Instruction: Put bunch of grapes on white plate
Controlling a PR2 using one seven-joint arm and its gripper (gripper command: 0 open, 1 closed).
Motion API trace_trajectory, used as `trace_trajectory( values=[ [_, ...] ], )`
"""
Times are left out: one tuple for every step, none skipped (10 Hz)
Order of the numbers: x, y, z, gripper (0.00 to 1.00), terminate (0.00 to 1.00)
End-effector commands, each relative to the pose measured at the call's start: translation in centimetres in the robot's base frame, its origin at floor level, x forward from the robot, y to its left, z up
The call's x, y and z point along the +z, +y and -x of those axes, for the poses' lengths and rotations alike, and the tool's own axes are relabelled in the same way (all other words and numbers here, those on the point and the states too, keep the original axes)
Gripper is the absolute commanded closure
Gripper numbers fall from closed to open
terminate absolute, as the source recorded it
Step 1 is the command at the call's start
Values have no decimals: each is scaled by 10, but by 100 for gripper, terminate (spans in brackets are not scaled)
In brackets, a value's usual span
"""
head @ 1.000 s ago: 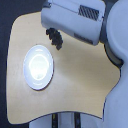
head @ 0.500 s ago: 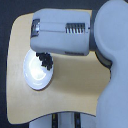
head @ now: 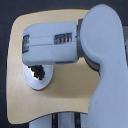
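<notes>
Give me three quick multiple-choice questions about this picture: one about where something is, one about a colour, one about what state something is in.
1. Where is the white plate?
A. under the arm, toward the exterior view's left
B. at the table's far right edge
C. on the floor

2. What colour is the table?
A. green
B. light tan
C. black

3. How much of the plate shows?
A. all of it
B. none
C. only part, the arm covers the rest

Answers: 1 A, the plate peeks out below the arm. 2 B, the bare top is pale wood-coloured. 3 C, only its lower rim shows.
</notes>
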Motion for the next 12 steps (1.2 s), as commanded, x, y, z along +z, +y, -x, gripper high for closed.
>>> trace_trajectory(
  values=[
    [-25,11,-9,100,0],
    [-26,6,-10,100,0],
    [-29,2,-11,100,0],
    [-33,-2,-12,100,0],
    [-36,-5,-13,100,0],
    [-39,-6,-12,100,0],
    [-41,-8,-11,100,0],
    [-42,-8,-11,100,0],
    [-42,-9,-10,100,0],
    [-43,-10,-9,100,0],
    [-43,-11,-9,100,0],
    [-42,-10,-9,100,0]
  ],
)
